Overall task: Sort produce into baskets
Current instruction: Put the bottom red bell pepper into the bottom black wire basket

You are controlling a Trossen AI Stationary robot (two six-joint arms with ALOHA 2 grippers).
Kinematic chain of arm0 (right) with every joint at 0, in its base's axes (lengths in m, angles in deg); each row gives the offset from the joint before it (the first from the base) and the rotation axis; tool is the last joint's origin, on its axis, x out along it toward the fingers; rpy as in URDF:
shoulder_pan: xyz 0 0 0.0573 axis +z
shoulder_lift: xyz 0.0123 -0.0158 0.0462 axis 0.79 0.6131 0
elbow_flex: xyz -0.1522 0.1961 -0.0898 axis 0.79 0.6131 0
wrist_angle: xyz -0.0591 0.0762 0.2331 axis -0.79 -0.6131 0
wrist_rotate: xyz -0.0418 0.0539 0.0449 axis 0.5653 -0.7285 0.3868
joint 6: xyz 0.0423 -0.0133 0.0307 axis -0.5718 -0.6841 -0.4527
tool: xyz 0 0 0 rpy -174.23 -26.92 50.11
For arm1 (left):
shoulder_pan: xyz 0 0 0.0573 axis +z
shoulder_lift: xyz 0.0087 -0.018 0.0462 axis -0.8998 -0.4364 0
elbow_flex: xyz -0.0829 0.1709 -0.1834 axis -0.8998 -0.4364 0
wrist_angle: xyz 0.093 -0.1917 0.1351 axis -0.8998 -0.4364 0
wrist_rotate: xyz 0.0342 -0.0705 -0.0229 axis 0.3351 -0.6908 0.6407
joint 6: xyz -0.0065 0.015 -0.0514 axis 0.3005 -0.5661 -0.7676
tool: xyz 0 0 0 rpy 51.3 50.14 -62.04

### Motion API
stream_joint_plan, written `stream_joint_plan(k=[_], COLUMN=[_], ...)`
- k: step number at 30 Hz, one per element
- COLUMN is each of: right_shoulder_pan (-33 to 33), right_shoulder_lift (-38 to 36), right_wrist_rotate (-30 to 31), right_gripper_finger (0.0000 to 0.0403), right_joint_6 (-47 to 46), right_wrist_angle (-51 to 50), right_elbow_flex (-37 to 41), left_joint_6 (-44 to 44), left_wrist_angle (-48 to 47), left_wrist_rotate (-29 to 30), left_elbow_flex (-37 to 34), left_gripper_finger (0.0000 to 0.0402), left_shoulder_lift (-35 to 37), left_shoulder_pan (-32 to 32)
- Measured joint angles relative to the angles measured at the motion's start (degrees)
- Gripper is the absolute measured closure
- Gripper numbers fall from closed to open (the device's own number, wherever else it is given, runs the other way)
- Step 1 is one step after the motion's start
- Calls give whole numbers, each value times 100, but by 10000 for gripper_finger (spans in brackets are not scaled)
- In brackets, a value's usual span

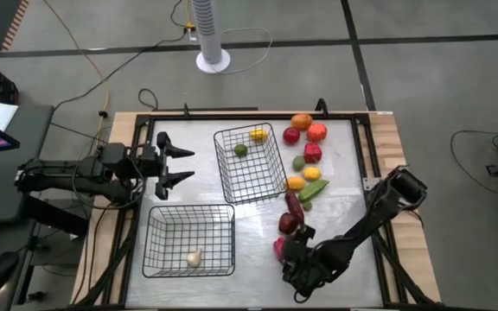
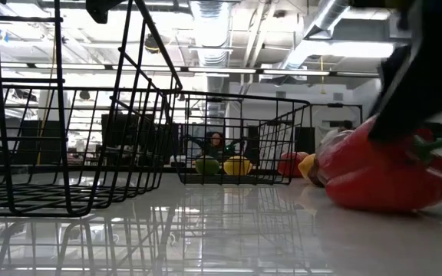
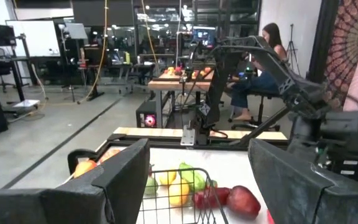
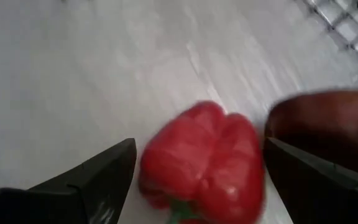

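Note:
My right gripper (image 1: 284, 252) is open at the table's near right, low over a red toy pepper (image 4: 201, 165) that lies on the table with its stem toward the wrist. The fingers stand on either side of the pepper, which also shows in the low view (image 2: 386, 172). My left gripper (image 1: 187, 164) is open and empty, held above the table left of the far basket (image 1: 249, 164). That basket holds a yellow piece (image 1: 258, 135) and a green piece (image 1: 240, 149). The near basket (image 1: 190, 240) holds a white piece (image 1: 194, 257). My right gripper's open fingers (image 4: 104, 177) come down from above on either side of the red pepper's body (image 4: 160, 155), close to its sides. I cannot tell whether they touch it. The pepper lies on the table.
A dark maroon piece (image 4: 328, 118) lies right beside the pepper. Several more pieces, orange (image 1: 301, 121), red (image 1: 312, 153), yellow (image 1: 312, 173) and green (image 1: 312, 190), lie along the table's right side. Bare table (image 1: 232, 216) lies between the baskets. A person sits in the room beyond.

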State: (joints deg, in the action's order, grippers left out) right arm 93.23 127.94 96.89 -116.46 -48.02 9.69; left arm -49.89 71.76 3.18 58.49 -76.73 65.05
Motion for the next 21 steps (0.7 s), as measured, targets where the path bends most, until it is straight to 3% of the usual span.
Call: stream_joint_plan(k=[10, 15, 21], right_shoulder_pan=[24, -29, -175], right_shoulder_lift=[4, 4, 4], right_wrist_rotate=[-44, -43, -99], right_gripper_finger=[28, 57, 75], right_joint_6=[-179, -175, 278], right_wrist_angle=[293, 281, -276], right_elbow_flex=[428, 427, -183], left_joint_6=[-11, -22, 2], left_wrist_angle=[2, 0, 36], left_wrist_rotate=[2, 0, 36], left_elbow_flex=[0, 0, 0], left_gripper_finger=[140, 140, 140], left_shoulder_lift=[0, 0, 0], left_shoulder_pan=[2, 2, 0])
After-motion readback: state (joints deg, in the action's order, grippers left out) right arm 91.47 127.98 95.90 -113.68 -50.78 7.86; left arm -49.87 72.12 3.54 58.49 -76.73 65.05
